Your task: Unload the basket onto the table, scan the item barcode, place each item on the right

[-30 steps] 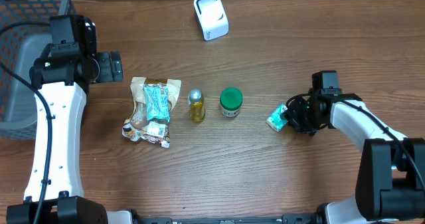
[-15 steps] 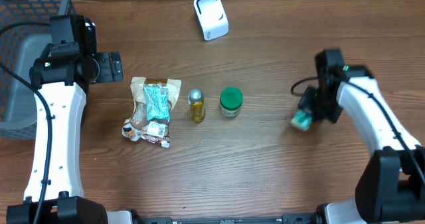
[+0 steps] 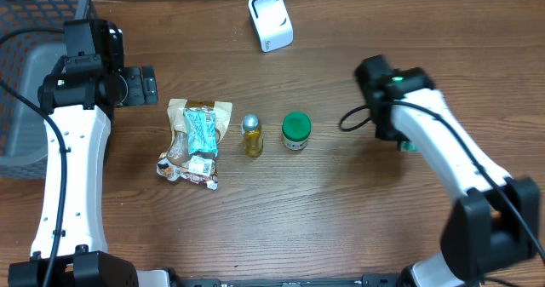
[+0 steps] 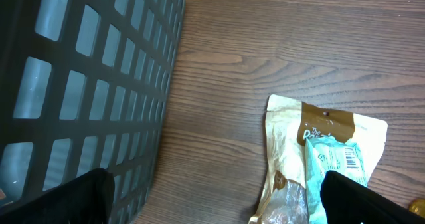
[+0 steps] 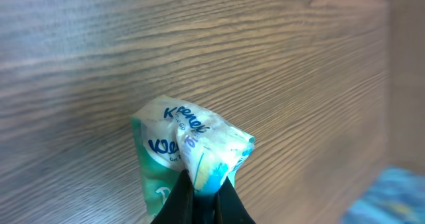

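Hidden: from overhead, the right arm (image 3: 434, 142) covers nearly all of the tissue pack (image 3: 407, 146), and only a teal sliver peeks out.
Right wrist view: there it is, the right fingers (image 5: 199, 207) clenched on a fold of the pack, with blurred wood grain behind.
Unclear: a blue smear at that view's lower right corner, can't tell what.
Left fingers (image 4: 73, 197): spread wide, holding nothing, beside the basket (image 4: 86, 84).
Cut off: the snack pouch (image 4: 319, 157) runs off the left wrist frame.
Surface: brown wooden tabletop (image 3: 341, 219), with the bottle (image 3: 251, 134) and green-lidded jar (image 3: 295, 130) side by side.
Scanner (image 3: 271, 20): at the far edge, seen only from overhead, well apart from the pack.
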You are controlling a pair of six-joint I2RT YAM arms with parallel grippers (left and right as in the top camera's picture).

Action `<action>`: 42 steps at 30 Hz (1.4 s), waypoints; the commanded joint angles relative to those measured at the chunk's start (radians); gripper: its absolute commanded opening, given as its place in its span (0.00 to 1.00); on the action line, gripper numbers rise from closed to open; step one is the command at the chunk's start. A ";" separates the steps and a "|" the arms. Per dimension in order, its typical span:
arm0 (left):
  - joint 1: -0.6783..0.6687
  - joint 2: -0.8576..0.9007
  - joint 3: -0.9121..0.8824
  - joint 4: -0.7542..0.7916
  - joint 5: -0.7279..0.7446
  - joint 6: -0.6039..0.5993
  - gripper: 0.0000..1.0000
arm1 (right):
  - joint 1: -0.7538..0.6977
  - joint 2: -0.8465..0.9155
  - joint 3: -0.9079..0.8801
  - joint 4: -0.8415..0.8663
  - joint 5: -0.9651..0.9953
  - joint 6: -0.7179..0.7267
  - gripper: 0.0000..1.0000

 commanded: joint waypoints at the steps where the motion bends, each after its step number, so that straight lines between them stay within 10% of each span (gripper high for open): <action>1: 0.000 -0.015 0.023 0.003 -0.005 0.019 1.00 | 0.065 0.094 -0.005 -0.010 0.169 -0.003 0.04; 42: 0.000 -0.015 0.023 0.003 -0.005 0.019 1.00 | -0.023 0.314 -0.077 0.132 0.267 -0.054 0.06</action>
